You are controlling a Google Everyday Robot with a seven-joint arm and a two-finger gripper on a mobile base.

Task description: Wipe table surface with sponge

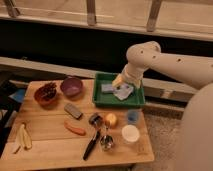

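The light-blue sponge [107, 88] lies in the left part of the green tray [136, 101], next to a pale cloth [123, 92]. My gripper [119, 80] hangs at the end of the white arm over the middle of the tray, just above and to the right of the sponge. It is open and holds nothing. The wooden table surface [50, 137] spreads out in front of and to the left of the tray.
On the table stand a purple bowl [71, 86], a red bowl [46, 94] with dark fruit, a dark grey block [73, 110], a carrot [75, 129], a banana peel [22, 137], an apple [110, 119], a blue cup [132, 117], a white cup [130, 133] and a black-handled utensil [92, 144].
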